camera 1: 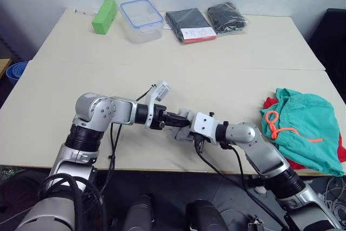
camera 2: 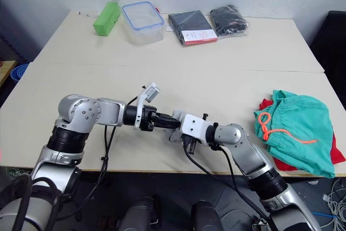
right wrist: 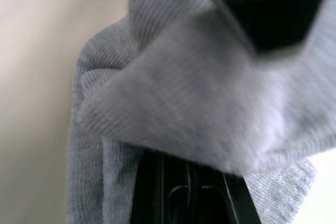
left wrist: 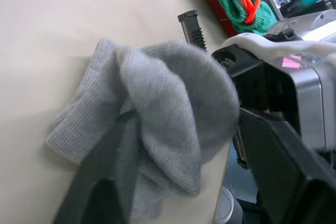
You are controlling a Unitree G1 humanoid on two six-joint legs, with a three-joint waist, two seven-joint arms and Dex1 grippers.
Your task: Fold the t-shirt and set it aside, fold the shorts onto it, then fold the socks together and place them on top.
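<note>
We are judging the sock step to be in hand: the teal-green cloth shorts with orange drawstring (camera 1: 303, 128) are lying on the bright red t-shirt (camera 1: 294, 160) at the right edge of the pale table (camera 1: 178, 47), so both earlier folds look done.

The soft light grey knit socks (left wrist: 157, 129) are bunched at the near edge of the table, between the two meeting grippers. The left gripper (left wrist: 173, 171) is about half open, its black fingers (left wrist: 97, 192) straddling and touching the knit. The right gripper (camera 1: 181, 124) is pressing into the same bundle; it is clenched shut.

Next we are expecting the pair to need doubling over, then carrying rightward onto the shorts.
</note>
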